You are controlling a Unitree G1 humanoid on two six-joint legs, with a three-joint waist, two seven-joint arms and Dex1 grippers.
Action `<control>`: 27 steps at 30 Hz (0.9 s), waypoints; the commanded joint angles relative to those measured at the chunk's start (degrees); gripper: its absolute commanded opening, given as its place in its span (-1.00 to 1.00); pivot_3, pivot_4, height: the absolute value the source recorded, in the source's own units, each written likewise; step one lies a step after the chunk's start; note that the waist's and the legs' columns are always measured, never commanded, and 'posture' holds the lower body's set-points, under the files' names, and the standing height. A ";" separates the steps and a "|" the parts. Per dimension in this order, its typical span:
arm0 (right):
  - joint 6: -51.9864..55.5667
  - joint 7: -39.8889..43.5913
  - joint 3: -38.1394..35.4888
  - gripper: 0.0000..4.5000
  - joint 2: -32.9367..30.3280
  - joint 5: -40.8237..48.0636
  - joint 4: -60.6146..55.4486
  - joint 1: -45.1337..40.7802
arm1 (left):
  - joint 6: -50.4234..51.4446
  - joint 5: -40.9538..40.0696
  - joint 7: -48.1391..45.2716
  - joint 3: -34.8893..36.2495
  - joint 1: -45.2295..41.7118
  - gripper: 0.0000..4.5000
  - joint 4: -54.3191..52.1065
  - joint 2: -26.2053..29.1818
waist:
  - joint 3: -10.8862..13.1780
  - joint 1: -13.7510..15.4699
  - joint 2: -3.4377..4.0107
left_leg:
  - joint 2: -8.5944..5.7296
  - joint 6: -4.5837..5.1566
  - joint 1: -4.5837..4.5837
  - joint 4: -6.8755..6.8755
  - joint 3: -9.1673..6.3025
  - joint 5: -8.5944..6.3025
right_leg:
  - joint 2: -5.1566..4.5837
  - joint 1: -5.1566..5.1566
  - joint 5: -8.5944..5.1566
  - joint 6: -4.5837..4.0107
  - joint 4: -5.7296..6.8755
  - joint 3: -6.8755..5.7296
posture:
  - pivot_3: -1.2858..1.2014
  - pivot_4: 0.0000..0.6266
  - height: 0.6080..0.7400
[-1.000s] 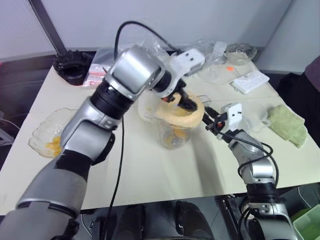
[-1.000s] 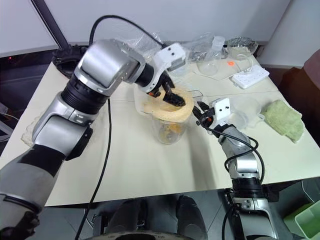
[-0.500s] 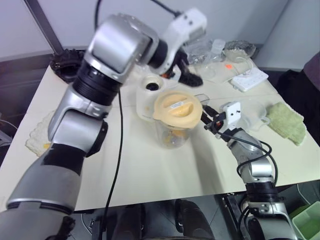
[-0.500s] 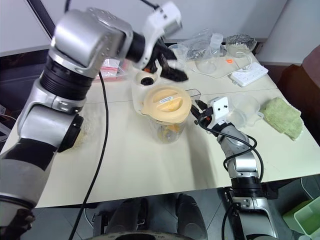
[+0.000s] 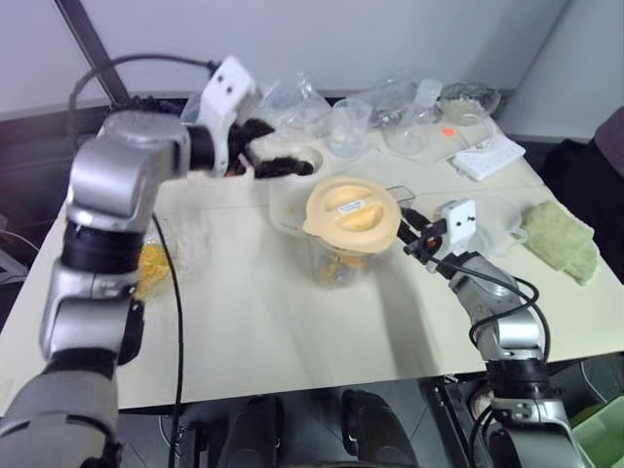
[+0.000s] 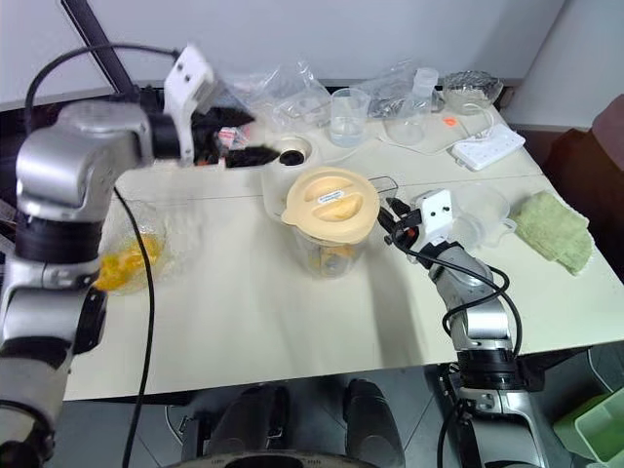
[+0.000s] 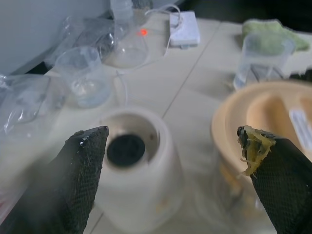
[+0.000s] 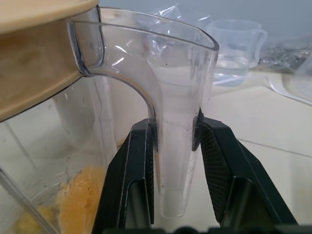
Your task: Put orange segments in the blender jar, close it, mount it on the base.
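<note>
The blender jar stands mid-table with a flat peach lid resting on its mouth. Orange segments lie at its bottom. My right gripper is shut on the jar's clear handle, a finger on each side. The cream-white base stands just behind the jar, its dark socket facing up. My left gripper hovers open and empty above and left of the base, apart from the lid. A shred of orange pulp clings to one of its fingers.
A scalloped glass bowl with orange pieces sits at the left edge. Clear cups, plastic bags and a white power strip crowd the back. A small clear cup and a green cloth lie at the right.
My left gripper has lifted off the lid and swung away to the left, past the base. The lid stays on the jar. The right gripper has kept its hold.
</note>
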 commanded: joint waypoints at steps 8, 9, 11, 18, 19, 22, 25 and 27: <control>5.92 -4.58 -5.84 -0.63 -3.11 2.64 -7.99 -1.41 | -0.53 -3.22 7.37 4.51 12.77 0.99 -14.65 -1.18 | 0.10 1.51 -0.11 | -0.05 -0.11 -0.09 0.02 -0.09 0.06 | 0.00 0.00 -0.02 -0.06 -0.04 -0.09 | 0.03 -0.52 1.00; 6.82 -5.34 -6.40 -0.63 -3.47 2.96 -8.50 -2.54 | -0.59 -3.36 8.06 4.50 13.26 0.99 -14.83 -1.60 | 0.10 1.43 -0.11 | -0.09 -0.11 -0.08 0.03 -0.08 0.06 | 0.00 0.01 -0.02 -0.06 -0.04 -0.09 | 0.03 -0.52 1.00; 9.17 -7.25 -7.52 -0.63 -4.87 2.97 -9.01 -5.39 | -0.45 -4.03 9.33 4.70 13.88 0.99 -15.14 -2.71 | 0.13 1.30 -0.10 | -0.13 -0.11 -0.08 0.05 -0.06 0.07 | 0.03 -0.01 -0.03 -0.11 -0.03 -0.09 | 0.03 -0.52 1.00; 16.11 -11.67 -8.95 -0.63 -11.02 1.39 -8.18 -15.85 | -0.51 -6.99 9.51 6.67 16.21 0.99 -16.57 -2.23 | 0.20 0.70 -0.02 | -0.09 -0.12 -0.06 0.01 -0.08 0.08 | 0.15 -0.05 0.05 -0.03 0.02 -0.11 | 0.03 -0.52 1.00; 16.84 -12.31 -8.75 -0.63 -11.94 1.04 -6.57 -20.21 | -0.31 -8.20 8.80 8.43 16.74 0.99 -16.58 -1.43 | 0.23 0.33 0.00 | -0.09 -0.12 -0.06 -0.04 -0.08 0.08 | 0.15 -0.07 0.05 -0.03 0.02 -0.11 | 0.03 -0.52 1.00; 16.64 -14.46 -7.75 -0.63 -13.04 -1.25 -0.39 -30.81 | -0.29 -10.83 8.20 11.58 17.55 0.99 -16.49 -0.20 | 0.75 -0.48 0.27 | -0.07 -0.12 -0.10 -0.02 0.05 0.08 | 0.14 -0.22 0.08 -0.05 0.10 -0.01 | 0.03 -0.52 1.00; 14.84 -14.60 -6.48 -0.63 -12.22 -2.63 6.01 -37.68 | -0.94 -11.32 8.41 11.48 18.22 0.99 -16.14 0.06 | 0.78 -0.28 0.24 | -0.07 -0.14 -0.11 -0.01 0.07 0.09 | 0.20 -0.29 0.10 -0.09 0.21 -0.01 | 0.03 -0.52 1.00; 12.82 -14.06 -5.44 -0.63 -11.12 -3.44 10.53 -41.94 | -1.64 -11.31 8.43 11.42 18.70 0.99 -15.59 0.44 | 0.78 -0.24 0.24 | -0.06 -0.14 -0.11 -0.05 0.10 0.09 | 0.21 -0.29 0.10 -0.09 0.24 -0.05 | 0.03 -0.52 1.00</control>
